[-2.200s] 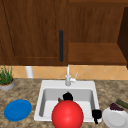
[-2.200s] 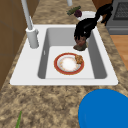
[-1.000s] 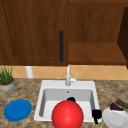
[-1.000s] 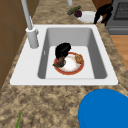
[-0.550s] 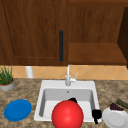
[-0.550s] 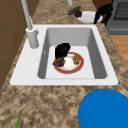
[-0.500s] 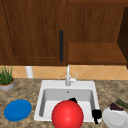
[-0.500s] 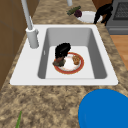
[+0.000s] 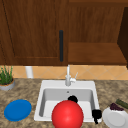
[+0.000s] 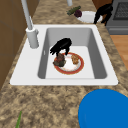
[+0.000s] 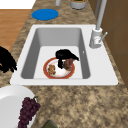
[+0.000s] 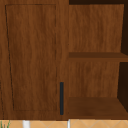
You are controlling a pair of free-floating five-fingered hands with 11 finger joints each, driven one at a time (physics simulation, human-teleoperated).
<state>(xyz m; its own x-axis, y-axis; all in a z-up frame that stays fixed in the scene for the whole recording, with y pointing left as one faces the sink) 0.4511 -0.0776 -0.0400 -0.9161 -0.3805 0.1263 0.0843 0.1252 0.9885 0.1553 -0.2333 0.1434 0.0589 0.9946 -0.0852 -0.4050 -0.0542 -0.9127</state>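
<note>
Left hand [image 10: 61, 46] open over dark food [image 10: 59, 60]

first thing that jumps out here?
The big red ball at the sink's front edge in the front view. Then the left hand down in the basin, fingers open over dark food on a red-rimmed plate. The right hand hangs by the white plate.
</note>
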